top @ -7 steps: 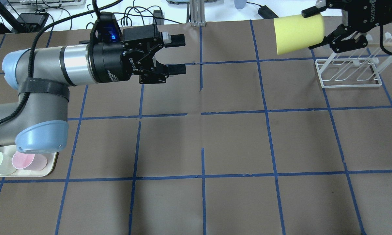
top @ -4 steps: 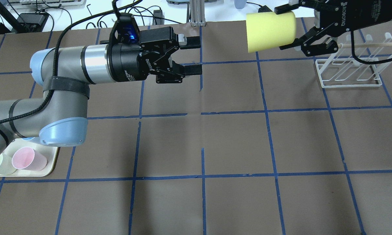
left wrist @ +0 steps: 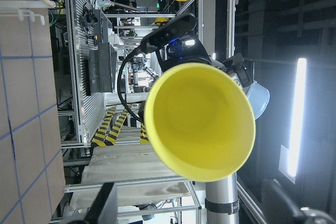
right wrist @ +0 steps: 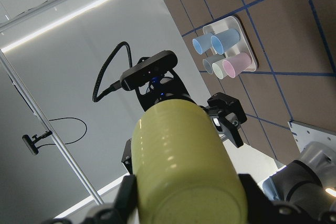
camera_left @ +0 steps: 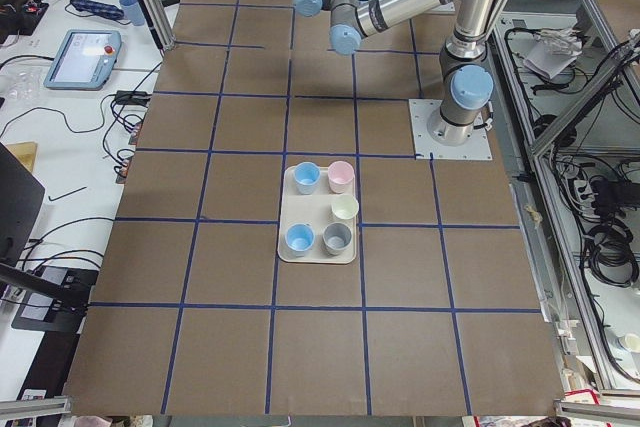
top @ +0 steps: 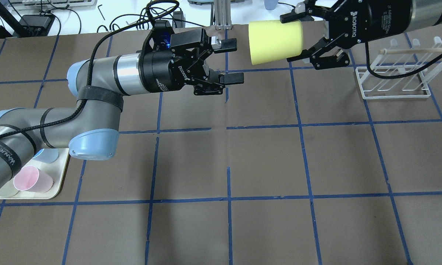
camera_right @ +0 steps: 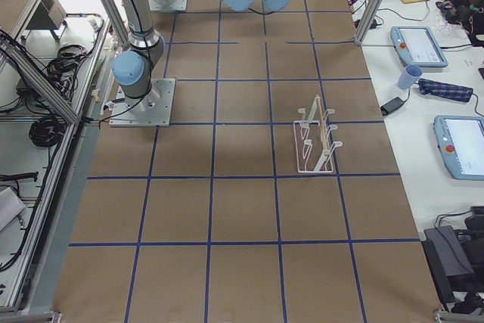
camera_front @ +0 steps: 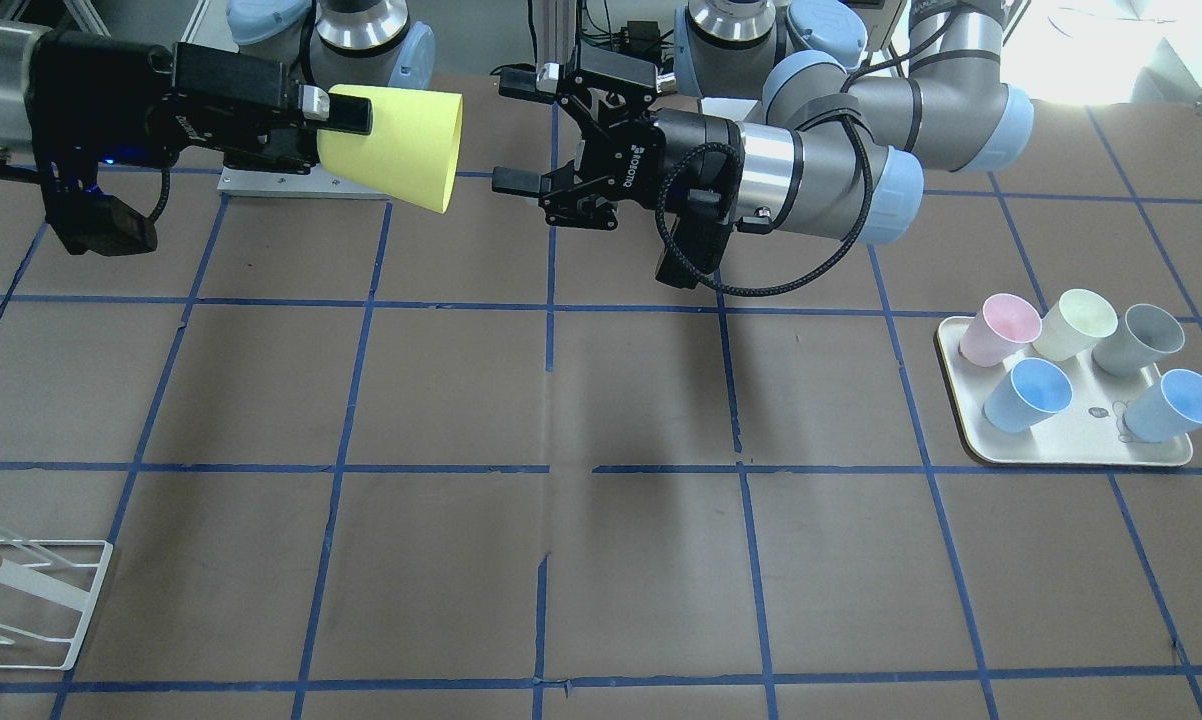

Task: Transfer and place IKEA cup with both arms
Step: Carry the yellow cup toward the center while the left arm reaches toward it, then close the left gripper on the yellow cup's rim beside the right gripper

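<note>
The yellow IKEA cup (top: 276, 41) hangs horizontally above the far middle of the table, with its wide mouth toward my left gripper. My right gripper (top: 289, 38) is shut on the cup's narrow base end. It also shows in the front view (camera_front: 346, 135) with the cup (camera_front: 396, 145). My left gripper (top: 234, 61) is open and empty, its fingertips a short gap from the cup's rim; it also shows in the front view (camera_front: 511, 133). The left wrist view looks straight into the cup's mouth (left wrist: 199, 124). The right wrist view shows the cup's base (right wrist: 184, 161) between its fingers.
A cream tray (camera_front: 1071, 455) on my left side holds a pink cup (camera_front: 1001, 330), a cream-white cup (camera_front: 1076, 322), a grey cup (camera_front: 1139, 340) and two light blue cups (camera_front: 1029, 393). A white wire rack (top: 394, 82) stands at the far right, under my right arm.
My right gripper has carried the yellow cup to the left, and my left gripper has moved right, still open. The gap between them has shrunk to a short one.
</note>
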`<state>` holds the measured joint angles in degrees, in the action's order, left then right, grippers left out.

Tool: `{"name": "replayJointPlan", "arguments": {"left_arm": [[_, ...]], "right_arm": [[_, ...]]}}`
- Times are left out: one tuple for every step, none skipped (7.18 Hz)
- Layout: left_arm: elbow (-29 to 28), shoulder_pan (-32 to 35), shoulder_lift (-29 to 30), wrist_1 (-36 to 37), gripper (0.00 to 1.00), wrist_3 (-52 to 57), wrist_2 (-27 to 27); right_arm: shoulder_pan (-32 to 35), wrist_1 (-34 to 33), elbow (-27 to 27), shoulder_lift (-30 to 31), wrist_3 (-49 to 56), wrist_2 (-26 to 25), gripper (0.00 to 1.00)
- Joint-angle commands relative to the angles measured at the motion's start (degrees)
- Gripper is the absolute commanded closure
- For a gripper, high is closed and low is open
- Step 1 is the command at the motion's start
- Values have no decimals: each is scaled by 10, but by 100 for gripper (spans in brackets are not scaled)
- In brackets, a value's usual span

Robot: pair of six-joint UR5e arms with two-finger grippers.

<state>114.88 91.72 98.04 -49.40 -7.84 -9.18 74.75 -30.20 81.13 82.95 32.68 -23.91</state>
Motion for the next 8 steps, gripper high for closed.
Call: {"name": "replayJointPlan", "arguments": {"left_arm": [[-10, -1, 28, 0, 6, 0, -3], [-24, -3, 37, -1, 6, 0, -3], [-30, -3, 53, 0, 10, 0, -3], [-30, -3, 56, 0, 11, 0, -3], [-31, -3, 58, 0, 11, 0, -3], [-32, 4, 62, 0, 14, 0, -3], [-31, 13, 58, 0, 14, -1, -3], [-32, 25, 56, 0, 15, -1, -4]], "right_arm": [[1, -1, 8, 1, 0, -3, 59], [2, -1, 8, 1, 0, -4, 59], [2, 0, 8, 2, -1, -1, 59], [4, 0, 8, 1, -1, 1, 59], [7, -1, 8, 2, -1, 3, 59], [12, -2, 7, 1, -1, 3, 59], [20, -4, 8, 1, -1, 3, 59], [23, -11, 8, 0, -1, 3, 59]]}}
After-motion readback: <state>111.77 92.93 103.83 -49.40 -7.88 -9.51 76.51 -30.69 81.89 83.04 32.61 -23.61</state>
